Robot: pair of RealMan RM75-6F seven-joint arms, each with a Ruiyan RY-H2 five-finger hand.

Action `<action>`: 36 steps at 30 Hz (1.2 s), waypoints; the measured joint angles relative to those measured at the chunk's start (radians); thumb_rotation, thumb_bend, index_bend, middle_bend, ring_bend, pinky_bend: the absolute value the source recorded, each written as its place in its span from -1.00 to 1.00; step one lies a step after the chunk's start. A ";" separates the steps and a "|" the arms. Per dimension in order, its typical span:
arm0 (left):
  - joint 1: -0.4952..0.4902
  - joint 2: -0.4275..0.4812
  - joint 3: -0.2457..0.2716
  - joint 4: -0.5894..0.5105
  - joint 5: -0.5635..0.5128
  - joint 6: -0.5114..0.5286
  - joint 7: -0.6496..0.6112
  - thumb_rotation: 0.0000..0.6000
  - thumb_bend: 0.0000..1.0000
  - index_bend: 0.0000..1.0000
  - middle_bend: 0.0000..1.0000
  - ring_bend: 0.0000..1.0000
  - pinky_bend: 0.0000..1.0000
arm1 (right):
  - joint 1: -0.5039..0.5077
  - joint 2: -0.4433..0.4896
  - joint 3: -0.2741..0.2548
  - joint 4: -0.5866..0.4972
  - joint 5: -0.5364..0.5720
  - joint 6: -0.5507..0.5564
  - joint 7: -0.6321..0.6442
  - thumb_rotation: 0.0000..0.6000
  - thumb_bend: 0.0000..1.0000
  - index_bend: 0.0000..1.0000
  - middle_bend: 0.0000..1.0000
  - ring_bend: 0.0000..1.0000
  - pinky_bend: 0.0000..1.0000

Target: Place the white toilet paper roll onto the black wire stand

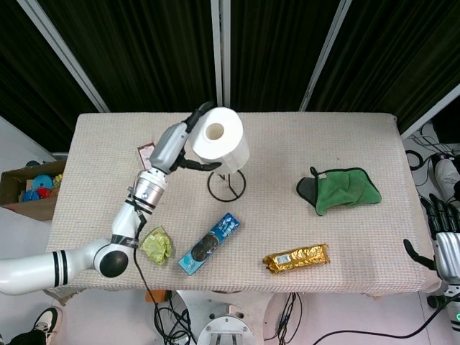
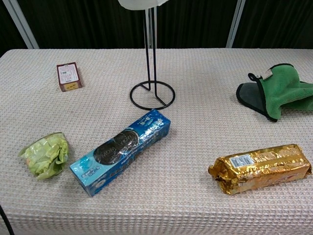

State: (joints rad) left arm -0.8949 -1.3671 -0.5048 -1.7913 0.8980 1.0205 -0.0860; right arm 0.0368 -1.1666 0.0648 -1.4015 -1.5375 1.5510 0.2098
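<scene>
The white toilet paper roll (image 1: pixel 220 140) is held up over the black wire stand (image 1: pixel 226 184), its hollow core facing the head camera. My left hand (image 1: pixel 180 144) grips the roll from its left side, fingers wrapped around it. In the chest view only the roll's bottom edge (image 2: pixel 142 3) shows at the top of the frame, right at the upper end of the stand (image 2: pixel 152 95); the stand's tip is hidden. My right hand (image 1: pixel 444 241) hangs off the table's right edge, fingers apart and holding nothing.
A green oven mitt (image 1: pixel 339 189) lies at the right. Near the front lie a gold foil packet (image 1: pixel 296 258), a blue cookie box (image 1: pixel 209 244) and a crumpled green wrapper (image 1: pixel 157 245). A small red-brown box (image 1: pixel 146 154) sits behind my left arm.
</scene>
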 measured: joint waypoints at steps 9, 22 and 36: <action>-0.030 -0.050 0.053 0.073 0.016 0.005 0.074 1.00 -0.37 -0.91 0.06 -0.48 -0.50 | 0.000 -0.004 -0.002 0.006 0.003 -0.005 0.002 1.00 -0.54 -1.00 -1.00 -1.00 -1.00; -0.028 -0.146 0.133 0.193 0.052 -0.004 0.079 1.00 -0.40 -0.99 -0.11 -0.54 -0.52 | -0.001 -0.009 -0.003 0.020 0.009 -0.012 0.011 1.00 -0.54 -1.00 -1.00 -1.00 -1.00; -0.005 -0.181 0.138 0.259 0.142 -0.022 -0.022 1.00 -0.67 -1.00 -1.00 -0.90 -0.63 | -0.001 -0.011 -0.001 0.023 0.011 -0.012 0.011 1.00 -0.54 -1.00 -1.00 -1.00 -1.00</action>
State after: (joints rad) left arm -0.8998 -1.5485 -0.3666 -1.5326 1.0403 0.9981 -0.1084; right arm 0.0358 -1.1778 0.0638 -1.3783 -1.5265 1.5392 0.2208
